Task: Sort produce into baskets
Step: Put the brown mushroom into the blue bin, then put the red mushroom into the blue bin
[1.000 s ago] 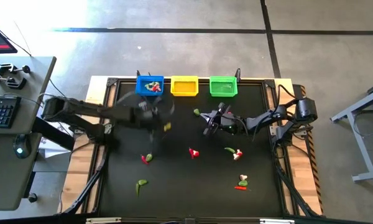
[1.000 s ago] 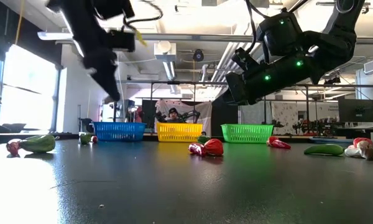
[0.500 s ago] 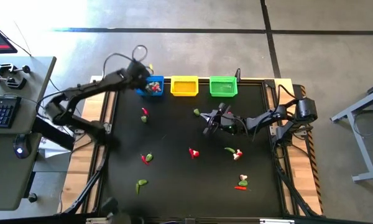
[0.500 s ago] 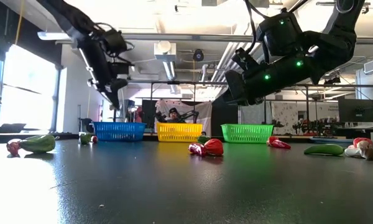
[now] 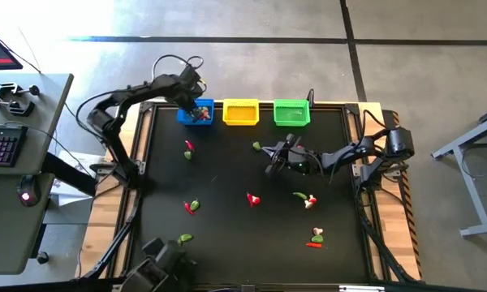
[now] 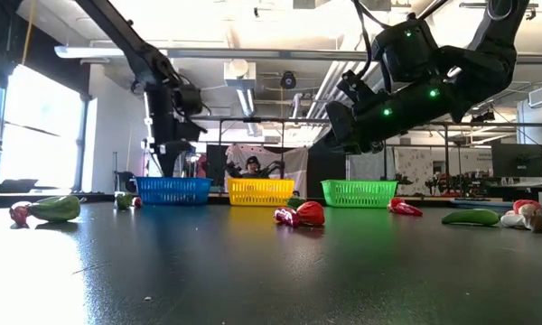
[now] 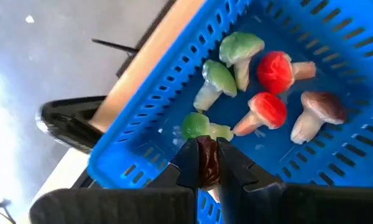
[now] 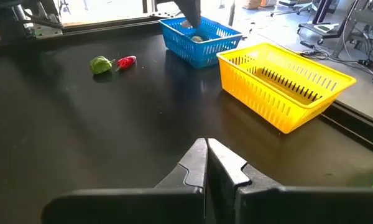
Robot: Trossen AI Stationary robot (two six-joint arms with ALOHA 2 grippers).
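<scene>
Three baskets sit in a row at the upper centre of the high view: blue basket (image 5: pixel 196 113), yellow basket (image 5: pixel 241 112), green basket (image 5: pixel 291 112). Left gripper (image 5: pixel 196 102) hangs over the blue basket, clenched on a small brown piece (image 7: pixel 206 163); toy mushrooms (image 7: pixel 268 109) lie inside. Right gripper (image 5: pixel 273 166) hovers at centre frame, fingers closed, holding nothing. Loose produce (image 5: pixel 252 198) lies scattered across the black table (image 5: pixel 227 235) in the lower half.

You see a matt black tabletop (image 5: pixel 227 227) with a faint sheen, edged by pale raw wood (image 5: pixel 114 211). Your blue basket (image 7: pixel 174 81), yellow basket (image 8: pixel 286 87) and green basket (image 5: pixel 291 113) are glossy plastic mesh. The toy mushrooms (image 7: pixel 270 112) look smooth, shiny plastic. The left gripper (image 7: pixel 205 163) looks dark matt plastic.
</scene>
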